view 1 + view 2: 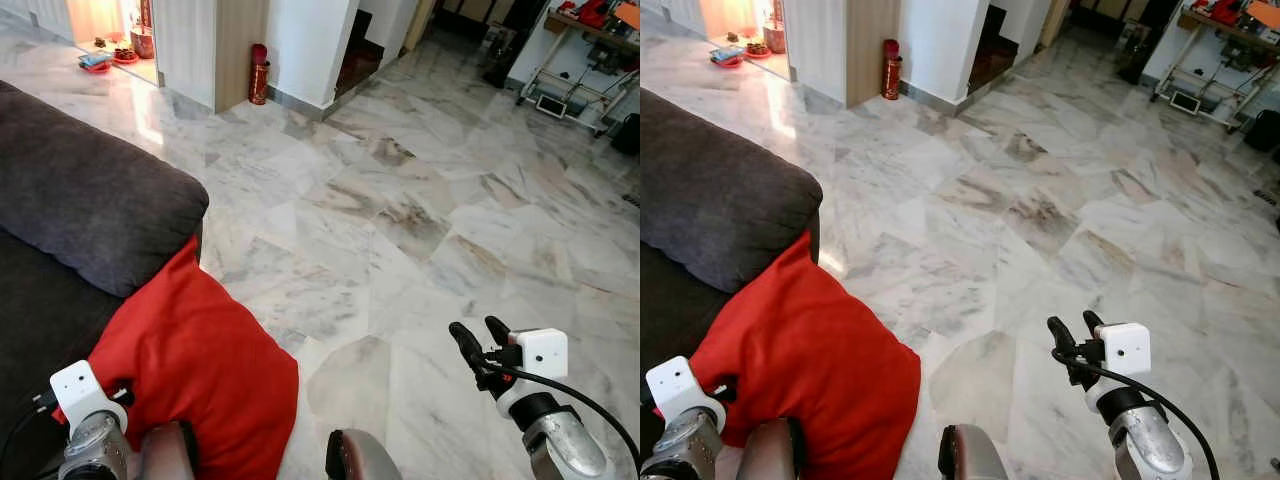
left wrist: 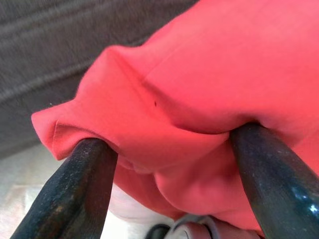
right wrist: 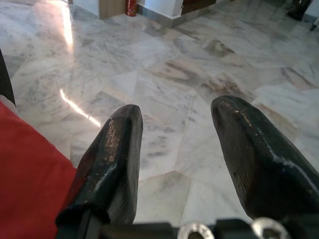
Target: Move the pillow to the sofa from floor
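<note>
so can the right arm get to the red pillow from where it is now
Probably yes. The right gripper hangs open over bare marble floor, and nothing stands between it and the red pillow, whose corner the left gripper already pinches beside the sofa.

Left gripper low, fingers clamped on fabric; right gripper raised forward, fingers parted, empty.

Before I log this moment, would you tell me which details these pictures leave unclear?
- Left claw: in the left eye view its fingers sit behind the red pillow; the left wrist view shows them pinching a fold.
- Pillow's lower edge: cut off by the frame and the robot's body.
- Sofa: mostly beyond the left edge.
- Small items in the far doorway: too small to identify.
- Right claw: open, holding nothing.
</note>
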Available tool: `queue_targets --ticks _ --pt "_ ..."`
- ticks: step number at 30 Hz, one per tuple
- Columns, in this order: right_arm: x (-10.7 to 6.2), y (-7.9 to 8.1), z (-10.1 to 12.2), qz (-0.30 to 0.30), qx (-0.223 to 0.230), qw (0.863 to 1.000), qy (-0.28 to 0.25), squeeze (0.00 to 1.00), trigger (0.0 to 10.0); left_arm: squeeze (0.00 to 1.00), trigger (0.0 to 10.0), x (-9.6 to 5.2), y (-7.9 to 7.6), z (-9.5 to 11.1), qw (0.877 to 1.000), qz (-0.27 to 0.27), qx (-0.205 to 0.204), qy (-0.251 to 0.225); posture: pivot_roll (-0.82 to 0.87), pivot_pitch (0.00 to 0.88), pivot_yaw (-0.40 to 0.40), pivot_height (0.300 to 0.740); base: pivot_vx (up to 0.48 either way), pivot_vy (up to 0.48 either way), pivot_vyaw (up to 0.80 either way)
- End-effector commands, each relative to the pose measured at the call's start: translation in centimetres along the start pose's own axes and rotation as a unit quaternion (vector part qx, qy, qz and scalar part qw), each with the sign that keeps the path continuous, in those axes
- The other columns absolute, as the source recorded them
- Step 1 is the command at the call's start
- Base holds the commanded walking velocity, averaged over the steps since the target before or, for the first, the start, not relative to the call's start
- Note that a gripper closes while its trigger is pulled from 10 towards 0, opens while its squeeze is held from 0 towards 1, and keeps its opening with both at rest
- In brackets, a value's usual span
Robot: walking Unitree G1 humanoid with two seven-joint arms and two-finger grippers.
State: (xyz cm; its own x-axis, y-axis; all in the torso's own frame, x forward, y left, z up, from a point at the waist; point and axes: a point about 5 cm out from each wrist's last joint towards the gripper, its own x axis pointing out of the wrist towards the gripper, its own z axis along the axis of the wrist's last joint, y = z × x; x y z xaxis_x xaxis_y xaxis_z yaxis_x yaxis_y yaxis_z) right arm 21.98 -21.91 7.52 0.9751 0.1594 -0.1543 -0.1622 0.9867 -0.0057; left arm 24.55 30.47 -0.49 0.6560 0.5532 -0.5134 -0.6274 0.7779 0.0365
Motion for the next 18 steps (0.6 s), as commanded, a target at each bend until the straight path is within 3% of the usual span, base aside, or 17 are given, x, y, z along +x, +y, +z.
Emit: queue_targets --ticks 1,6,14,15,16,17,18 --pt "-0.3 -0.6 0.4 -0.010 -0.005 1.000 0.001 0.00 10.0 0.00 10.0 0.1 -0.9 0.5 1.000 -0.003 0.026 -0.009 -0.18 0.007 -0.275 0.588 0.000 0.000 0.00" --pt "-0.1 -0.7 0.8 -0.013 -0.005 1.000 -0.002 0.00 10.0 0.00 10.0 0.0 -0.7 0.8 0.996 0.026 0.085 -0.027 -0.19 0.010 -0.274 0.588 0.000 0.000 0.00" --pt "-0.5 -0.7 0.8 -0.015 -0.007 1.000 0.002 0.00 10.0 0.00 10.0 -0.2 -0.7 0.0 0.991 0.038 0.125 -0.016 -0.19 0.027 -0.278 0.588 0.000 0.000 0.00" --pt "-0.6 -0.7 0.8 -0.015 -0.006 1.000 0.002 0.00 10.0 0.00 5.8 -0.2 -0.7 -0.2 0.992 0.038 0.123 -0.010 -0.20 0.030 -0.278 0.588 0.000 0.000 0.00" --pt "-0.6 -0.7 0.8 -0.015 -0.006 1.000 0.002 0.00 10.0 0.00 5.8 -0.2 -0.7 -0.3 0.992 0.038 0.122 -0.006 -0.20 0.030 -0.278 0.588 0.000 0.000 0.00" --pt "-0.7 -0.7 0.8 -0.015 -0.006 1.000 0.002 0.00 10.0 0.00 0.0 -0.3 -0.6 -0.6 0.992 0.038 0.119 0.002 -0.20 0.034 -0.278 0.588 0.000 0.000 0.00" --pt "-0.8 -0.7 0.9 -0.015 -0.006 1.000 0.002 0.00 10.0 0.00 0.0 -0.3 -0.6 -0.7 0.992 0.037 0.118 0.005 -0.20 0.038 -0.279 0.588 0.000 0.000 0.00"
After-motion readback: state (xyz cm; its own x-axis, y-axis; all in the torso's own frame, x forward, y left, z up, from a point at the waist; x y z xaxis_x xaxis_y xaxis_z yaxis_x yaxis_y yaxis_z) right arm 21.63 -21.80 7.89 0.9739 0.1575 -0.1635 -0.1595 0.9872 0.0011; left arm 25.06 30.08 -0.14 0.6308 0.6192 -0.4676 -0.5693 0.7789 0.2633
